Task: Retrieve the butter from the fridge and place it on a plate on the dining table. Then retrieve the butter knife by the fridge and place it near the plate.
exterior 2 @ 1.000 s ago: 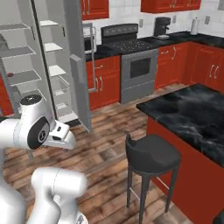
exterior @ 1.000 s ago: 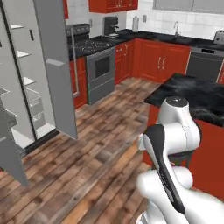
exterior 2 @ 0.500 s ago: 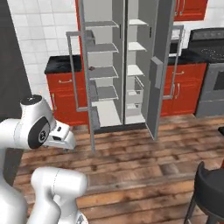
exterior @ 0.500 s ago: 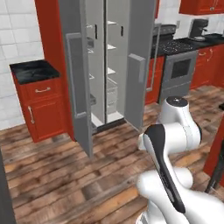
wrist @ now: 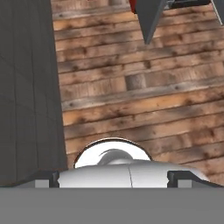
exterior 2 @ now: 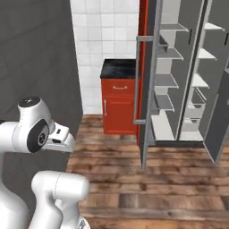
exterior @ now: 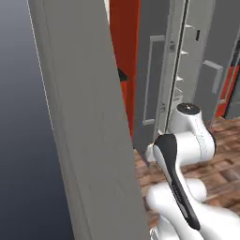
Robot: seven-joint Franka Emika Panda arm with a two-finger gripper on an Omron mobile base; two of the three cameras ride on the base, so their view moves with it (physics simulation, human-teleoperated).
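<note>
The tall grey double-door fridge (exterior 2: 179, 76) stands open ahead, its grey shelves bare on the wooden plank floor (exterior 2: 170, 179), beside a red cabinet with black marble top (exterior 2: 120, 100). The tool's jaws are spread wide, gripping nothing, above the planks.

fridge (exterior 2: 179, 89) top cut off

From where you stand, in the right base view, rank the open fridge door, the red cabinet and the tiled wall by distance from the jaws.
1. Fridge door: swung out, to the right of the jaws.
2. Red cabinet: farther back, left of the door.
3. Tiled wall: behind the cabinet.
</note>
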